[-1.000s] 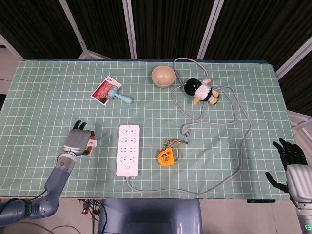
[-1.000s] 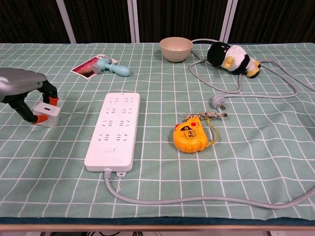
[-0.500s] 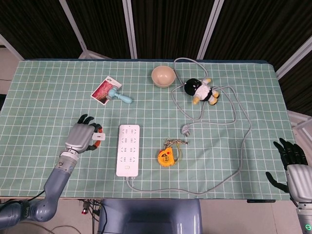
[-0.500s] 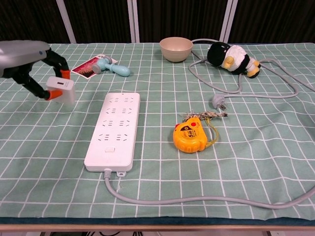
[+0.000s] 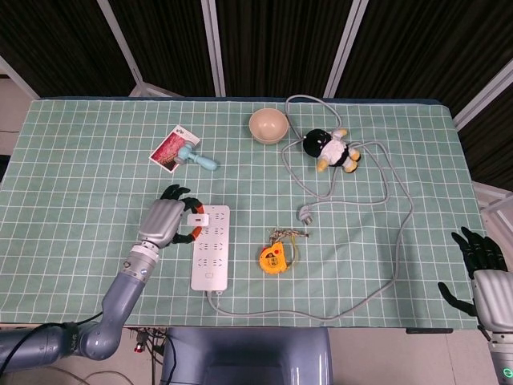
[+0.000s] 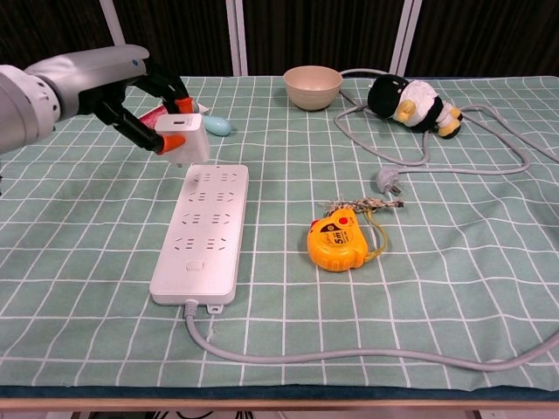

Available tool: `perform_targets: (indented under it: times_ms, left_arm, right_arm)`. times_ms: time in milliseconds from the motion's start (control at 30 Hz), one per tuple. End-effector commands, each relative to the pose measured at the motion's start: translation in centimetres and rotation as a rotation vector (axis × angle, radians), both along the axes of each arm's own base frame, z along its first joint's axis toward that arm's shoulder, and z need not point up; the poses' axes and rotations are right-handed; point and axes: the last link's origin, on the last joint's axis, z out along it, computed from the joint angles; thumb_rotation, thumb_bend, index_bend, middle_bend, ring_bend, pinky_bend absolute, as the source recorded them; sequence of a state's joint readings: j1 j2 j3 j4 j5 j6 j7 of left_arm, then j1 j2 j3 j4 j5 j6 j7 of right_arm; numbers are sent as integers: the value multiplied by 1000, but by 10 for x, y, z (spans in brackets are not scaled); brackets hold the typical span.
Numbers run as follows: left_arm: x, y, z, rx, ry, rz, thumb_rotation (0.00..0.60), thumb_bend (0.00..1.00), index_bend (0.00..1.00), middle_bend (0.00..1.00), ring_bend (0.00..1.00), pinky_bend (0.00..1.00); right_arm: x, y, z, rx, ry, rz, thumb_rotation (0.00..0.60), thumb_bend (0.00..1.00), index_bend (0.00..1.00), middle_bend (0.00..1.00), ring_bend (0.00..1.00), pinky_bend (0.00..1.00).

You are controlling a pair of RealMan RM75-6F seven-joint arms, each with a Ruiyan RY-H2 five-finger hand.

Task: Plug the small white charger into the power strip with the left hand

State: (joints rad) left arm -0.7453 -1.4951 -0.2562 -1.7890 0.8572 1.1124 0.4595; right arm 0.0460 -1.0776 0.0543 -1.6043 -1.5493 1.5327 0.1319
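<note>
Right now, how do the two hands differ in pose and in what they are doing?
The left hand holds the white charger lifted over the far end of the power strip; the right hand holds nothing. The left is over the table's middle; the right sits off the table's right edge, fingers apart. Both have dark fingers.
</note>
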Motion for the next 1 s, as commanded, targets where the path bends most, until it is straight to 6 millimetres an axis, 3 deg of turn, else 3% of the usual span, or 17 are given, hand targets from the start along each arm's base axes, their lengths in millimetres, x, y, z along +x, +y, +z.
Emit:
perform_targets:
  times_ms: [33, 467, 1000]
  left_arm:
    - [6, 3, -12, -10, -23, 23, 600, 438, 618, 599, 140, 85]
    - [4, 10, -32, -29, 25, 67, 600, 438, 623, 608, 140, 86]
    - [2, 8, -36, -39, 16, 75, 600, 438, 625, 611, 149, 85]
  right_arm:
    - [0, 0, 0, 2, -3, -2, 600, 347, 76, 0, 0, 0]
    - [-1, 0, 1, 4, -12, -7, 600, 348, 76, 0, 0, 0]
    - [-1, 0, 1, 3, -12, -9, 600, 348, 76, 0, 0, 0]
